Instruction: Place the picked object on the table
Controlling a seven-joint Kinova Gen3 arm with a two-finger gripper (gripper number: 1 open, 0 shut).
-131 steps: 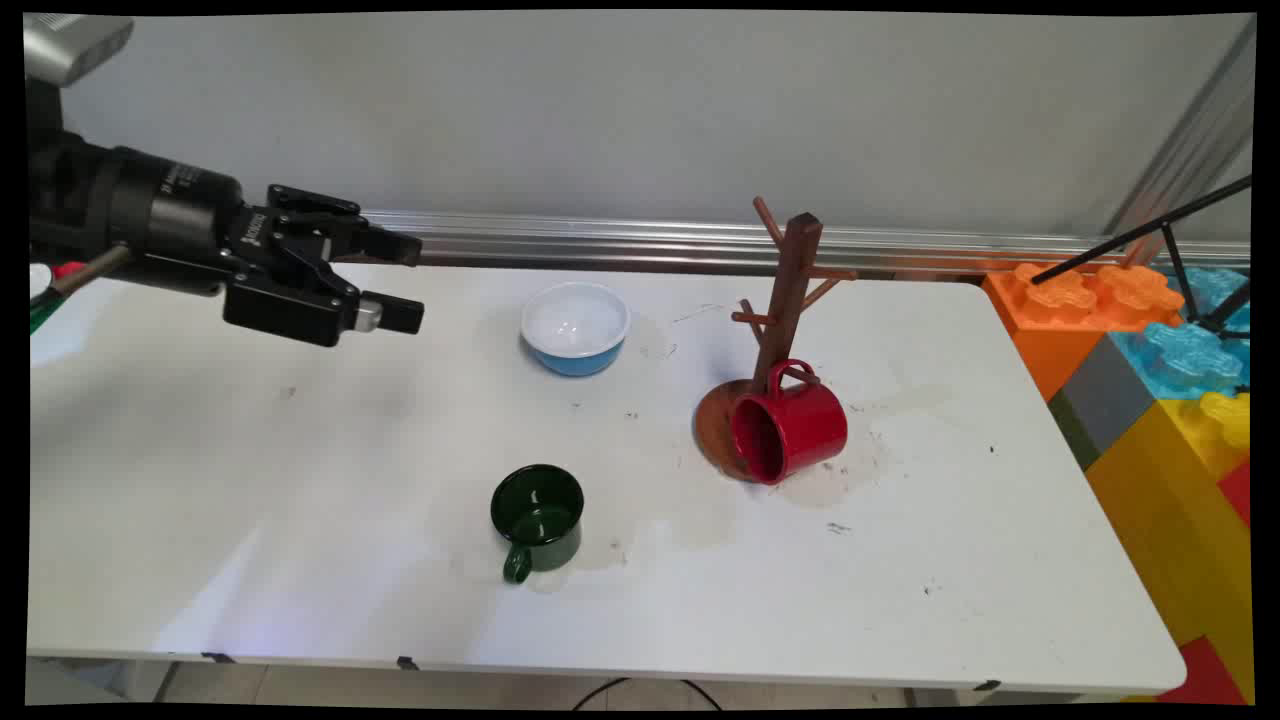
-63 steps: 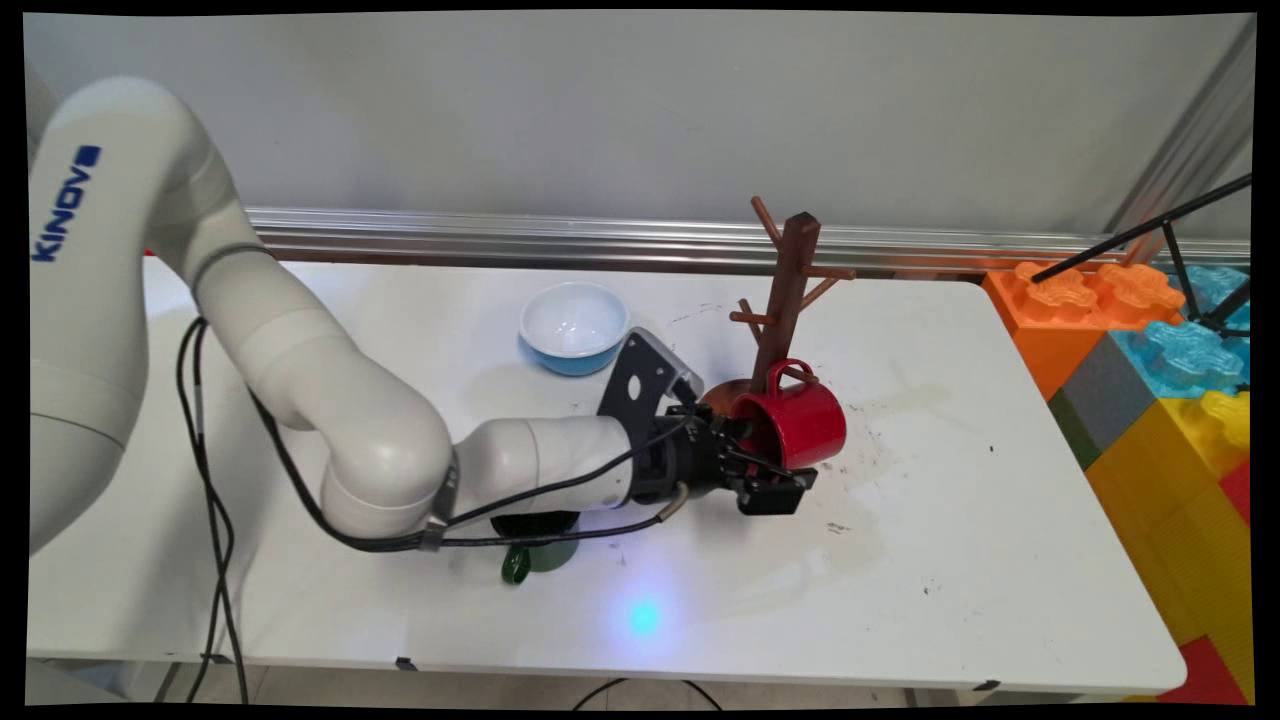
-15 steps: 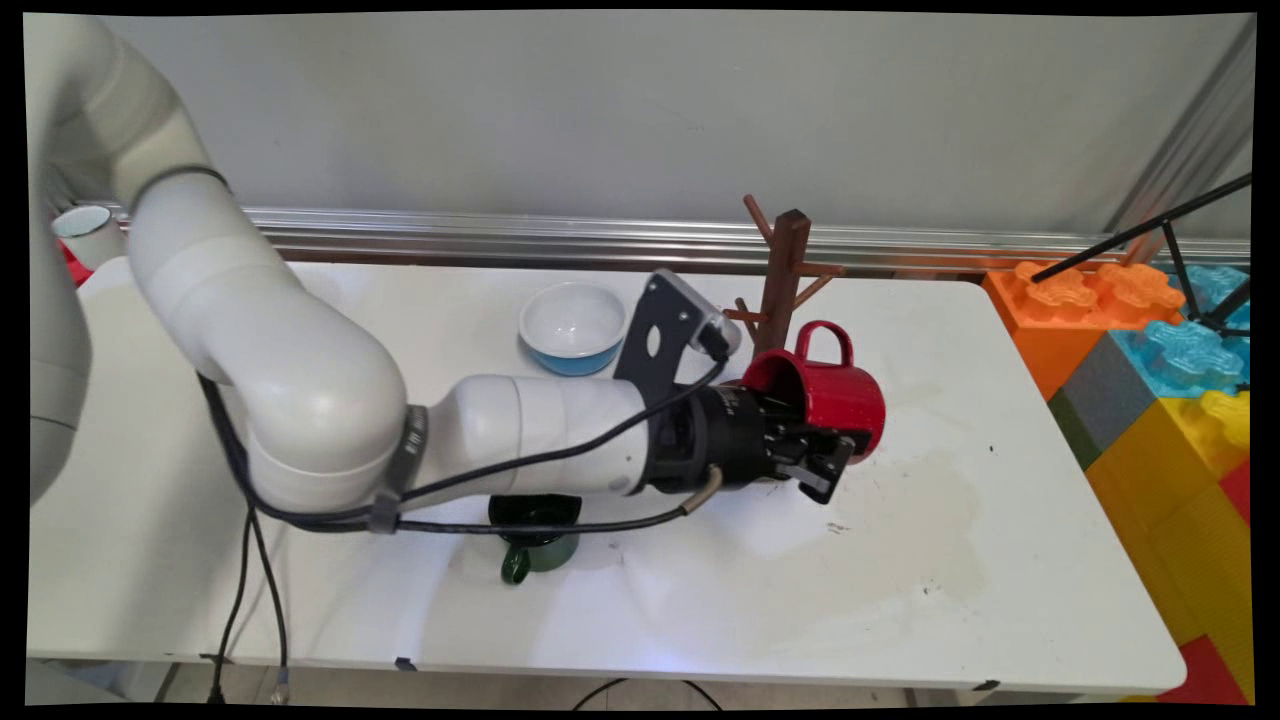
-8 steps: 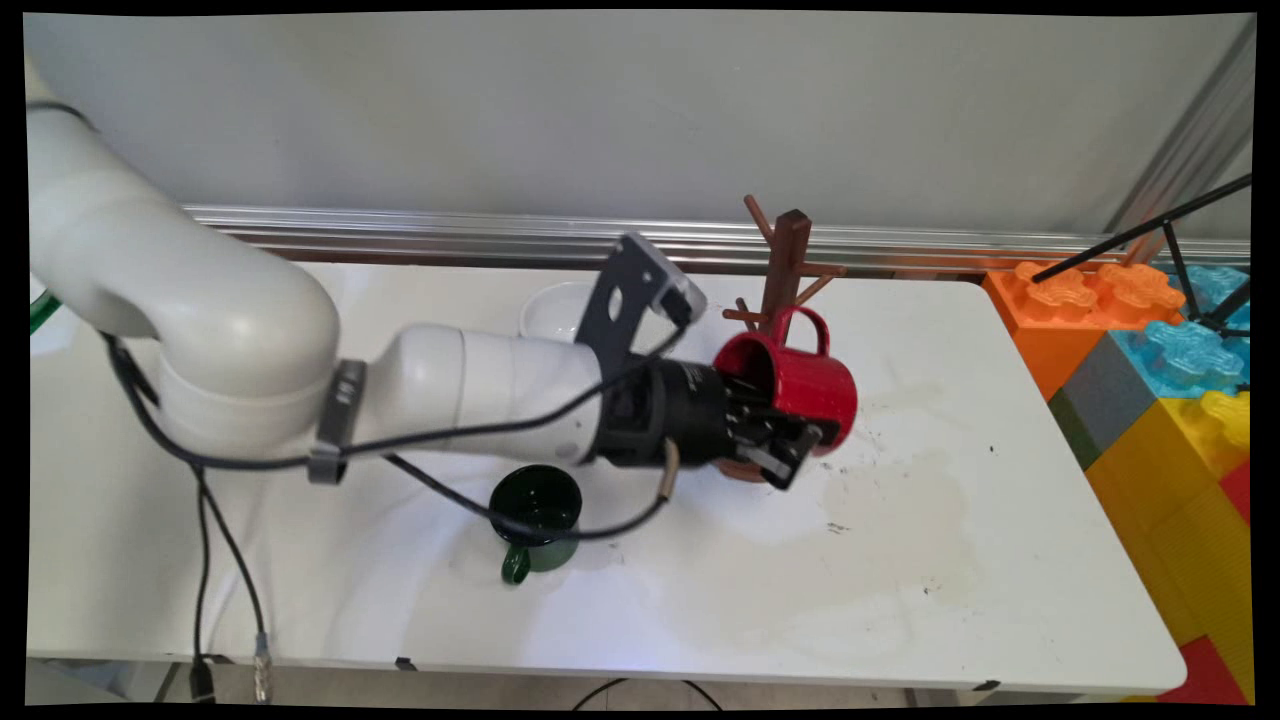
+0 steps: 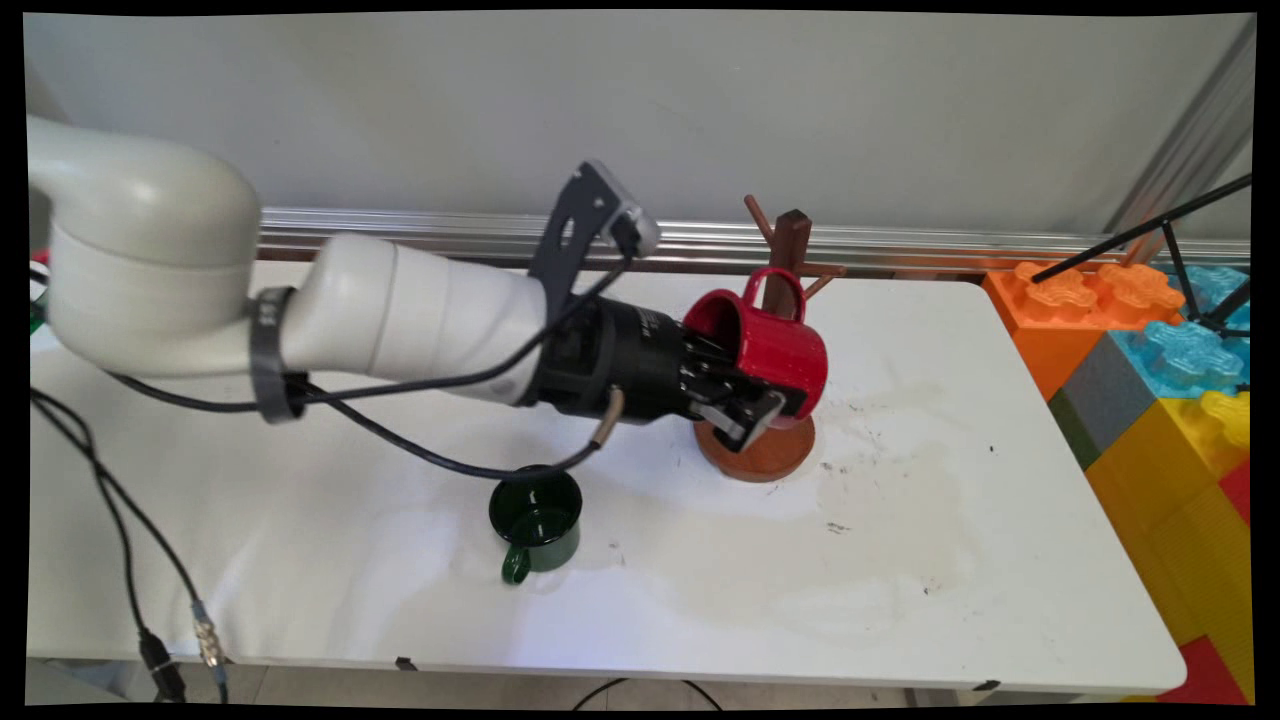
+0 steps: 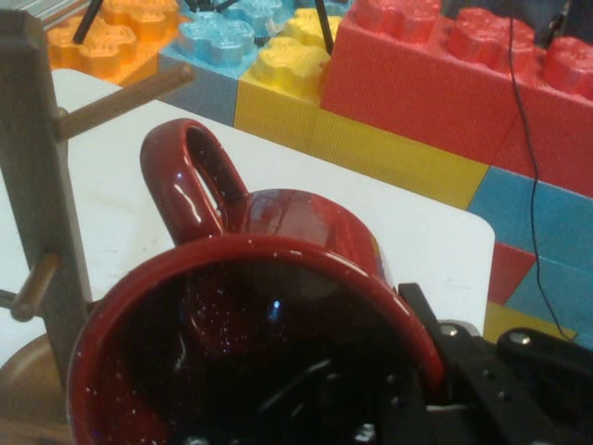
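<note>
Gripper [image 5: 745, 405] clamped on the wall of the red mug [image 5: 765, 345] — one finger reaches inside the mouth and the other presses the outer wall, so the jaws stand only as far apart as the enamel is thick. It carries the mug clear of the white table [image 5: 900, 560], lying on its side: the mouth faces back along the arm, toward the picture's left, and the base points away to the right. The mug's long axis runs nearly in line with the gripper's reach.

In the main view the handle [image 5: 783, 290] stands up on top of the mug, just in front of the post of the wooden mug tree [image 5: 787, 250]. In the hand view the handle [image 6: 190, 181] sits just beside the post [image 6: 42, 176], with one peg [image 6: 125, 97] slanting out above it and a shorter peg lower on the post; whether the loop touches any peg cannot be told. The tree's round base [image 5: 765, 455] lies on the table directly below the mug.

A dark green mug [image 5: 537, 520] stands upright nearer the front edge, well apart from the gripper, its handle toward the camera. Big toy building blocks [image 5: 1150, 370] are stacked off the table's right end.
</note>
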